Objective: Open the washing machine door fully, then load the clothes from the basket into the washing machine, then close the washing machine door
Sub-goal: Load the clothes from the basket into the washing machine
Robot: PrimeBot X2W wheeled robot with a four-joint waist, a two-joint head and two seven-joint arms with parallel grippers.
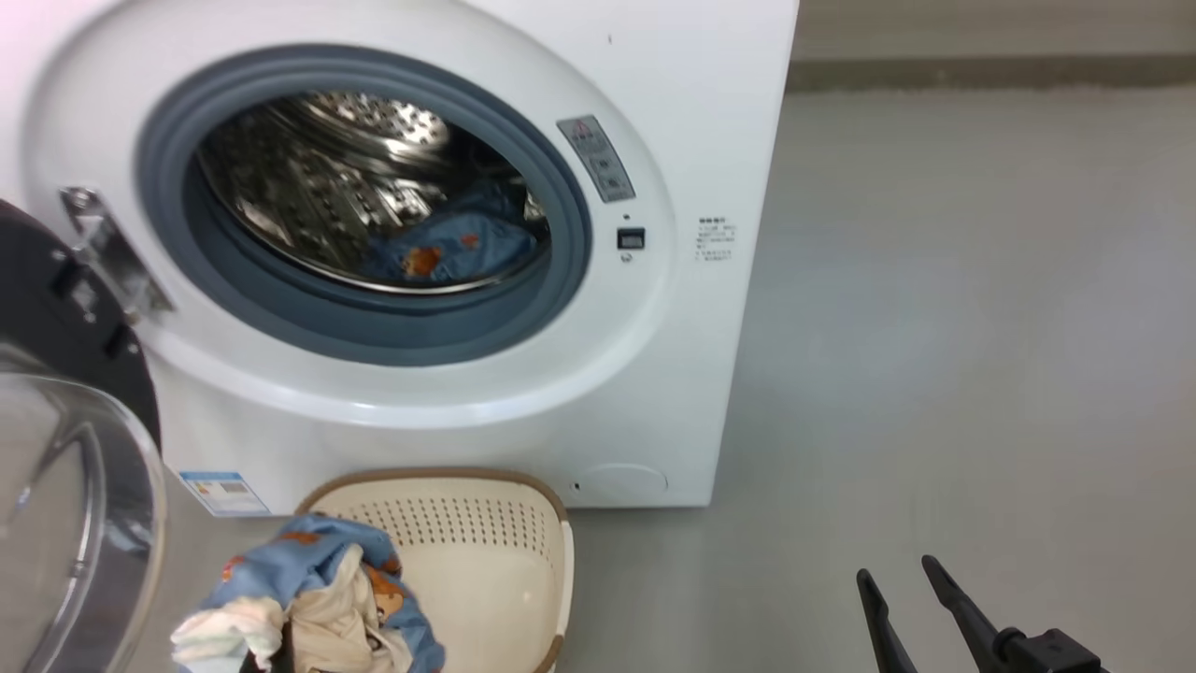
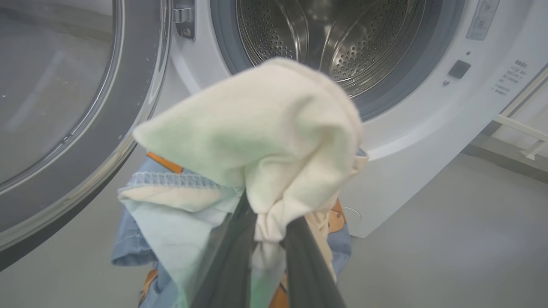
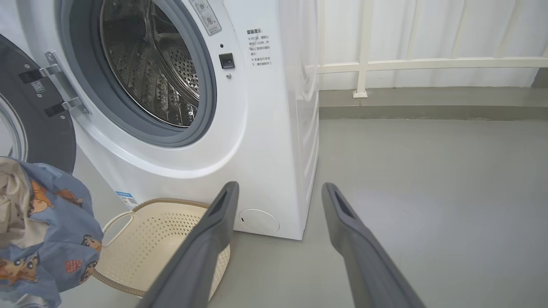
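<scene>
Left gripper (image 2: pixel 272 220) is pinching one bundle of light blue cartoon-printed clothes (image 2: pixel 257 128), long axis vertical; a second bundle (image 1: pixel 448 248) is lying in the steel drum (image 1: pixel 318 178); right gripper (image 3: pixel 278 190) is gaping.

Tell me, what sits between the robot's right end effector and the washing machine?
Only bare grey floor, as the head view shows. The open right end effector hovers apart from the washing machine; the basket stands further left.
</scene>
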